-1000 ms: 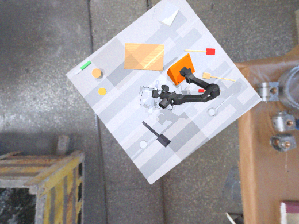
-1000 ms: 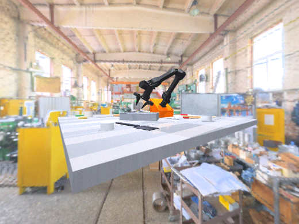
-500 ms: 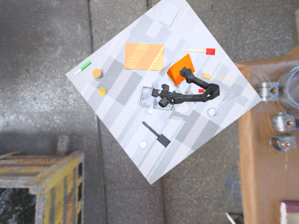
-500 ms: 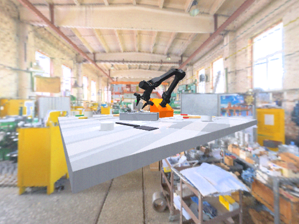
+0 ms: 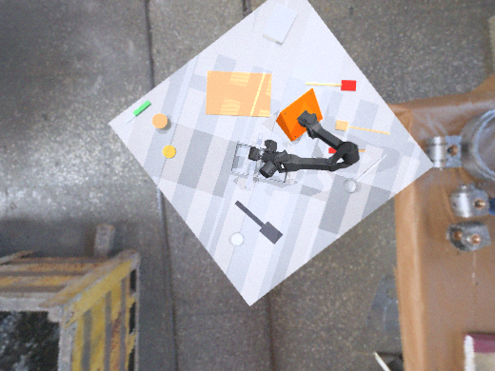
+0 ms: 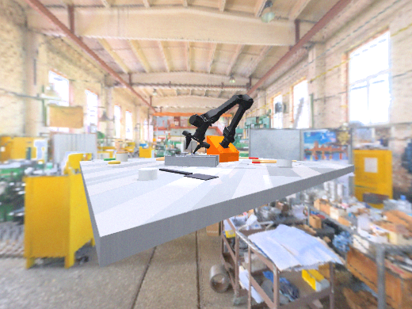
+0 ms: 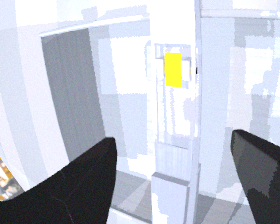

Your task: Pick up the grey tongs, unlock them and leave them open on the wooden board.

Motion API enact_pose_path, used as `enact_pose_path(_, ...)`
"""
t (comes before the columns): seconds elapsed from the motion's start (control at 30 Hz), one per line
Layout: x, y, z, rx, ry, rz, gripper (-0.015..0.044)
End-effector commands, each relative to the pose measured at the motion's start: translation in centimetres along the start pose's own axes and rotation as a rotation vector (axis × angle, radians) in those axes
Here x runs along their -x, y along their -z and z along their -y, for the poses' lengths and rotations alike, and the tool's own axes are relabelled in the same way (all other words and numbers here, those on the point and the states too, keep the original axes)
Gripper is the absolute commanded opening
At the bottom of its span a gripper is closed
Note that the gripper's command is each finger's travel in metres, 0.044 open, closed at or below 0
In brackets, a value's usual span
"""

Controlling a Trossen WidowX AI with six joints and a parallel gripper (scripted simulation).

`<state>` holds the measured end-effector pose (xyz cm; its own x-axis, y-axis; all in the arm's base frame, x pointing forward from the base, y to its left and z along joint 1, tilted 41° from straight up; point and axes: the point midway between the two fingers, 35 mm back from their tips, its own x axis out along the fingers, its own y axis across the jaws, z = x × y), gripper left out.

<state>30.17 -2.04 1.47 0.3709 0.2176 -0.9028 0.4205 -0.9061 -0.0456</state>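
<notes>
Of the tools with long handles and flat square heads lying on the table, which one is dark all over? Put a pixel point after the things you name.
The one (image 5: 270, 232) (image 6: 201, 176) beside the white round piece (image 5: 236, 239) (image 6: 147, 174); the others have coloured heads.

The pale table (image 5: 190, 165) (image 6: 190, 201) carries a roasting tin (image 5: 235, 158) (image 6: 190, 161) (image 7: 75, 95) and a wooden board (image 5: 233, 94).
</notes>
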Motion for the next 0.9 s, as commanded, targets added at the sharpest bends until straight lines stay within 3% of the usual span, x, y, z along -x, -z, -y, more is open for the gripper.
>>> enact_pose_path(0.0,-0.9,-0.2,0.0,-0.006,0.001,0.008,0.0260)
enact_pose_path(0.87,-5.2,-0.3,0.1,-0.006,0.002,0.007,0.0260)
